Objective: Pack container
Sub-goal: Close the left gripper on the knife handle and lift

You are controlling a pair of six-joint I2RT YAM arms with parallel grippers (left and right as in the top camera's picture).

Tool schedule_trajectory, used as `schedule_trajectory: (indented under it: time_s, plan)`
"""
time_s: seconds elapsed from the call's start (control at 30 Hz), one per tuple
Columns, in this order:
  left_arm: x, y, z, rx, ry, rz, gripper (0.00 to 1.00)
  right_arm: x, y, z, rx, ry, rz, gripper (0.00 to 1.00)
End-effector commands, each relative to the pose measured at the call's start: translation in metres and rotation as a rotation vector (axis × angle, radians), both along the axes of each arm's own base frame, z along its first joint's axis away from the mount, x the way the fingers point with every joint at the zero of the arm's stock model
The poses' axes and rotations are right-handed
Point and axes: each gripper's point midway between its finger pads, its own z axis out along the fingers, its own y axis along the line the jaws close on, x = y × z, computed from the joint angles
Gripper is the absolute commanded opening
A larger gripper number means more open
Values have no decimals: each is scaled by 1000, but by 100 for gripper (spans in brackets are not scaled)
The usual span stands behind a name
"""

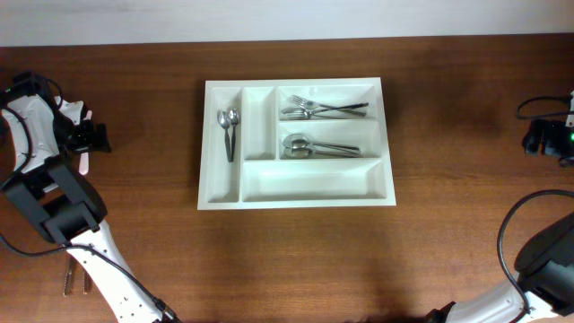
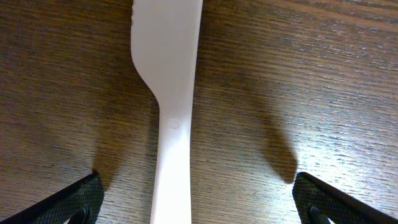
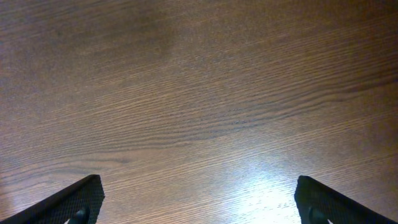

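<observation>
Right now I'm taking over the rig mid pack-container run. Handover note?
Left gripper open, straddling a white plastic utensil flat on the table, left of the tray; not gripped.
Right gripper open over bare wood, far right.
Done: two small spoons in the leftmost narrow slot, forks in the top long slot, spoons in the middle one.
Left: pack the white utensil; second narrow slot and bottom long slot hold nothing.

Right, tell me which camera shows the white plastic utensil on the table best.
Left wrist view: the white plastic utensil fills the frame, lying flat on the table between the fingers of the open left claw. Overhead shows only a pale end past that claw. The right wrist view shows none of it.
</observation>
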Motion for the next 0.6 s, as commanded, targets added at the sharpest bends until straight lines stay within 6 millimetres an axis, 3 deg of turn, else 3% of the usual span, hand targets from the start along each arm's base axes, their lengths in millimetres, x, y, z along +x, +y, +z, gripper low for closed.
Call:
schedule_trajectory:
  time_s: [0.0,0.43,0.57]
  plan:
    - [-1,-1,-10,-18,9,9,99,0,2,-5,18,2,2,99]
    - [-2,2,-10,23,29,0,97,0,2,-5,18,2,2,99]
    - [-2,2,-10,24,27,-1,90,0,2,-5,18,2,2,99]
